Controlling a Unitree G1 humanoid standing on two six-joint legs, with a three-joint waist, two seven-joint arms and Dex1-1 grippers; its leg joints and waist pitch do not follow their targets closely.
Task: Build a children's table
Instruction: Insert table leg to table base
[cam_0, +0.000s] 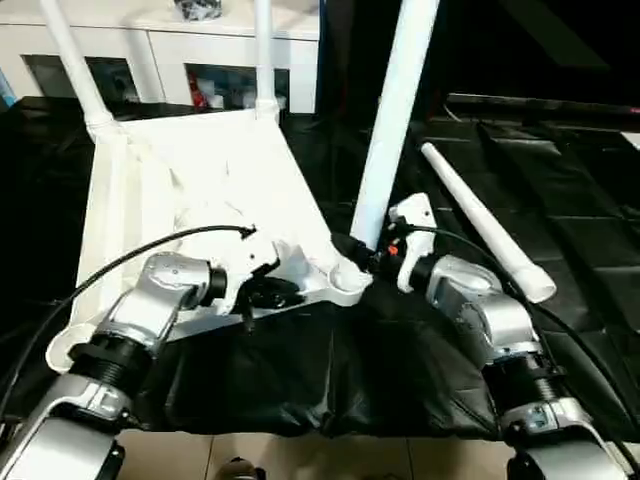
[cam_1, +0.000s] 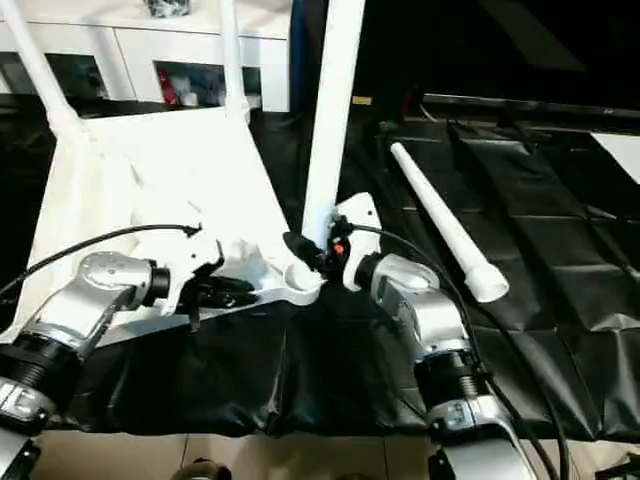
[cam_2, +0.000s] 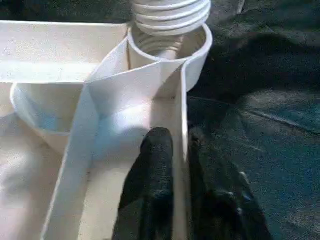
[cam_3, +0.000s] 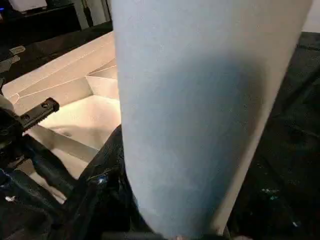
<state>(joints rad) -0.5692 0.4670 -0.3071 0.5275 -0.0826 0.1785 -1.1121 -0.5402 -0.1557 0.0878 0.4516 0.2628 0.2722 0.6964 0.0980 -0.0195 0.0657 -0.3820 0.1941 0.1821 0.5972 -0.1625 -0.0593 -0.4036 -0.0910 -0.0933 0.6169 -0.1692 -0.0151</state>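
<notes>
Left eye: tabletop (cam_0: 200, 170) lies underside-up on the black sheet (cam_0: 300, 380); my right gripper (cam_0: 368, 250) clasps the leg (cam_0: 395, 110) standing over the near corner socket (cam_0: 345, 278). Left wrist: my left gripper (cam_2: 177, 150) pinches the rim beside it. Next, I judge, screw the leg home.

Children's table, upside down and partly assembled

White tabletop (cam_0: 200, 170) lies ribbed side up; two legs (cam_0: 75, 60) stand in its far sockets, a third (cam_0: 395, 110) rises tilted at the near corner socket (cam_0: 348, 280), a fourth (cam_0: 485, 220) lies loose beside it.
</notes>
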